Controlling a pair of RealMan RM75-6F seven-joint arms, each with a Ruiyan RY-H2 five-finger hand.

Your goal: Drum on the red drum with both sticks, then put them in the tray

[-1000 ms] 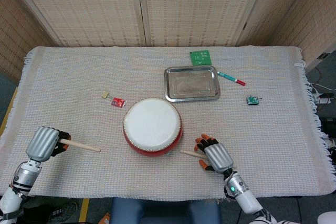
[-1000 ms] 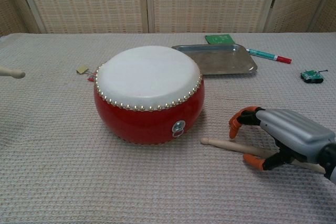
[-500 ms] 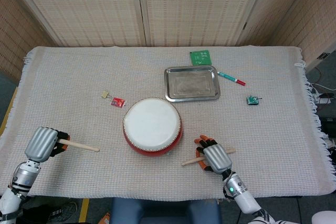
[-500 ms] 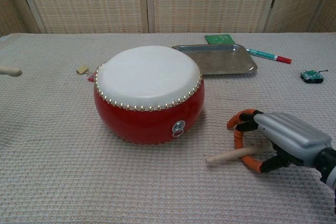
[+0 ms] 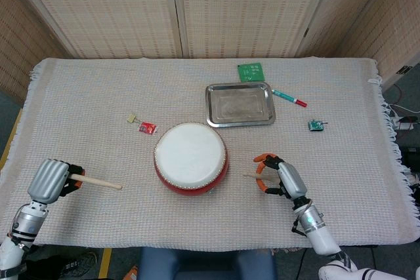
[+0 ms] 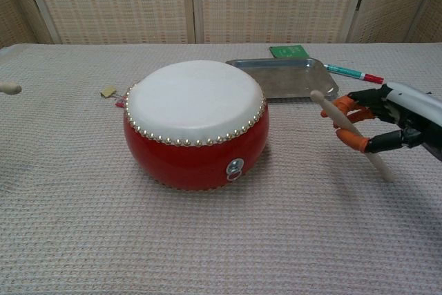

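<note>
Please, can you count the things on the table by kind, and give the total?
Drum: 1
Drumsticks: 2
Metal tray: 1
Marker pen: 1
Green circuit board: 1
Other small items: 3
Total: 9

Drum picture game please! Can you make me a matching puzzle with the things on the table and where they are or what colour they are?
Things:
1. drum
2. tray
3. right stick
4. marker pen

Clues:
A. silver and empty
B. red sides, white top
C. lying just right of the tray
D. held in the right hand

Pairs: 1-B, 2-A, 3-D, 4-C
</note>
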